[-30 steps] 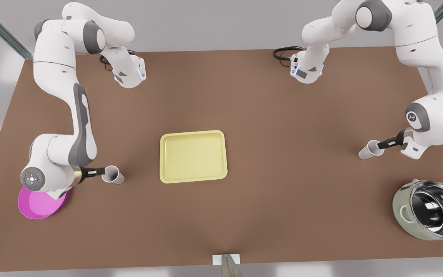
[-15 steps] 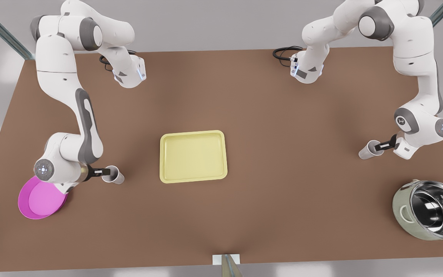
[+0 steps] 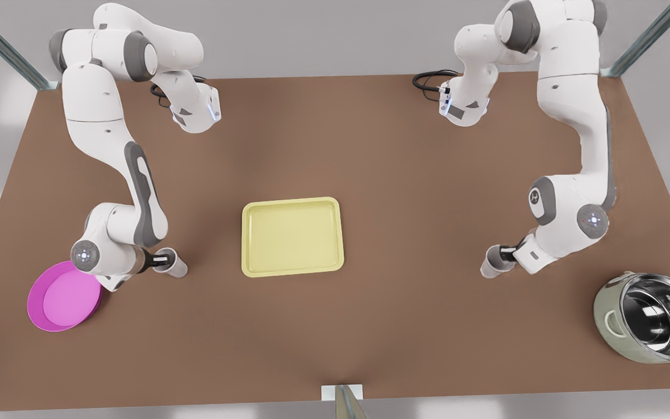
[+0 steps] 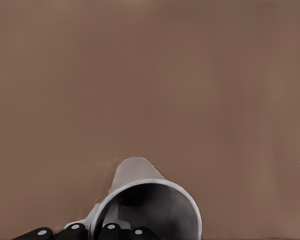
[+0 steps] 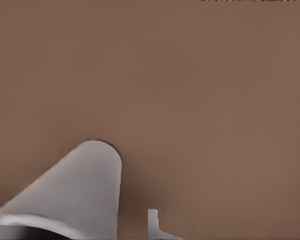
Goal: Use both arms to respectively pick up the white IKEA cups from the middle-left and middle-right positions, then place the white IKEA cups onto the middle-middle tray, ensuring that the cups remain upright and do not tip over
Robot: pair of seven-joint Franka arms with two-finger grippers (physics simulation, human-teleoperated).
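A white cup (image 3: 175, 266) stands upright on the table at the front view's left, beside the pale-yellow tray (image 3: 292, 203). My left gripper (image 3: 159, 260) is shut on its rim, with one dark finger inside and one outside, as the left wrist view shows on the cup (image 4: 140, 180) and gripper (image 4: 90, 231). At the front view's right, my right gripper (image 3: 507, 252) is shut on the other white cup (image 3: 492, 263), which is upright and well short of the tray. The right wrist view shows that cup's (image 5: 75, 195) side against the brown table.
A pink round bowl (image 3: 64, 297) lies just in front of the left arm's wrist at the front-left. A shiny steel pot (image 3: 655, 317) stands at the front-right corner. Open brown tabletop surrounds the tray on all sides.
The right arm has carried its cup toward the front view's left and nearer the table's front edge. The left arm has sunk lower over its cup, which stays in place.
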